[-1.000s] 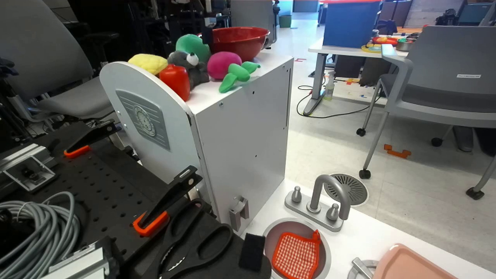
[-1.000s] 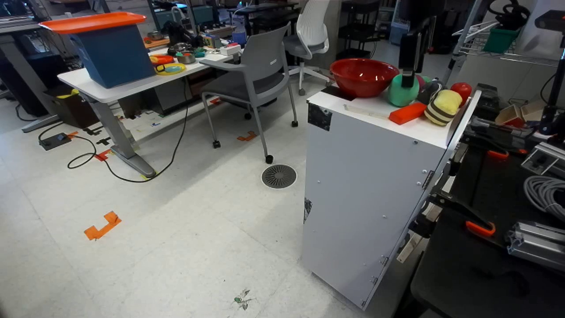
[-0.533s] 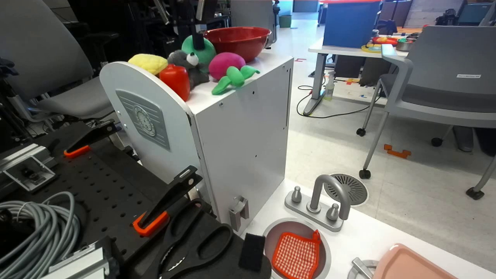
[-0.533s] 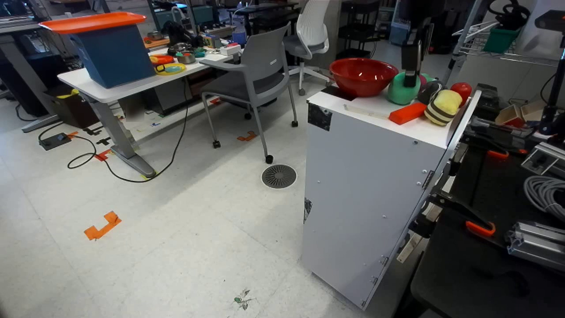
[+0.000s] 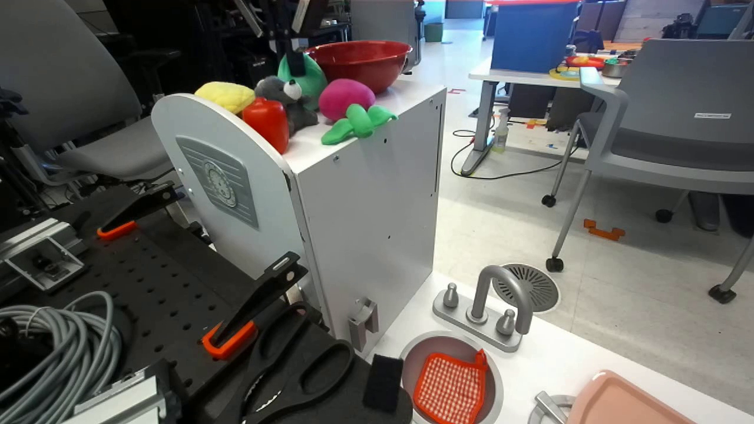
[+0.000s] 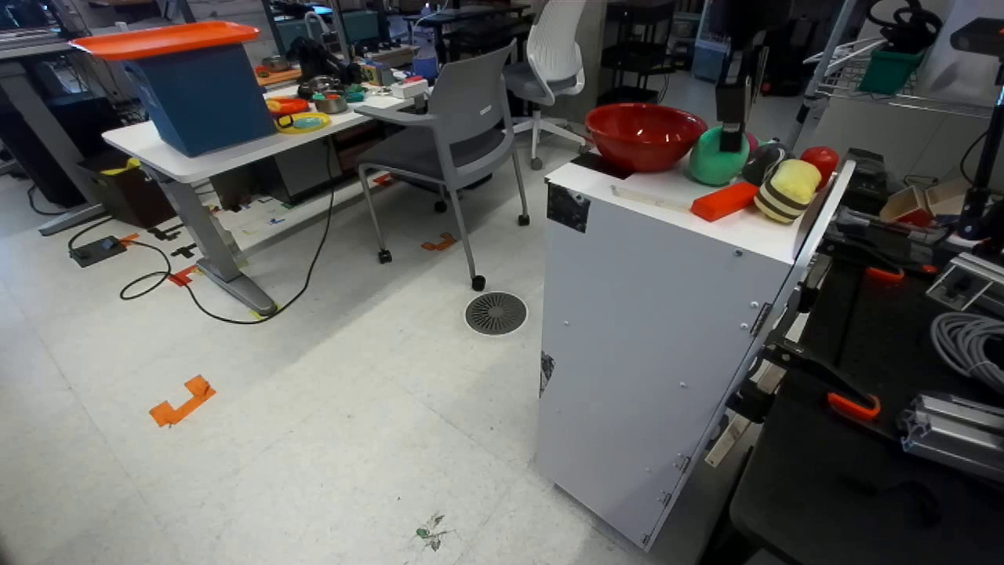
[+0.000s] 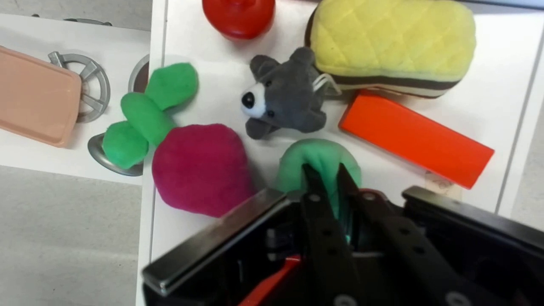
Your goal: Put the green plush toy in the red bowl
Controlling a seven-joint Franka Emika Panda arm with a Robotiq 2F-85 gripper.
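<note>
The green plush toy [image 5: 317, 79] is on the white cabinet top in both exterior views, right beside the red bowl [image 6: 645, 141]. My gripper [image 7: 324, 169] comes down on it from above, its fingers [image 7: 314, 182] pinching a fold of the soft green fabric between them. In an exterior view the toy's top is drawn up to a peak around the dark fingertips [image 5: 297, 65]. Whether its underside is off the surface, I cannot tell. The bowl stands upright; in the wrist view only red slivers of it show past the gripper's body.
Crowding the toy are a magenta plush [image 7: 204, 170] with green leaves [image 7: 146, 114], a grey bear [image 7: 289, 95], an orange-red block [image 7: 416, 138], a yellow striped plush [image 7: 393, 40] and a red pepper [image 7: 240, 15]. The cabinet top [image 6: 667, 192] ends in open edges.
The fingers have come together on the green toy, squeezing its top into a fold. In an exterior view the toy shifted slightly right, and the magenta plush and its leaves moved a little too.
</note>
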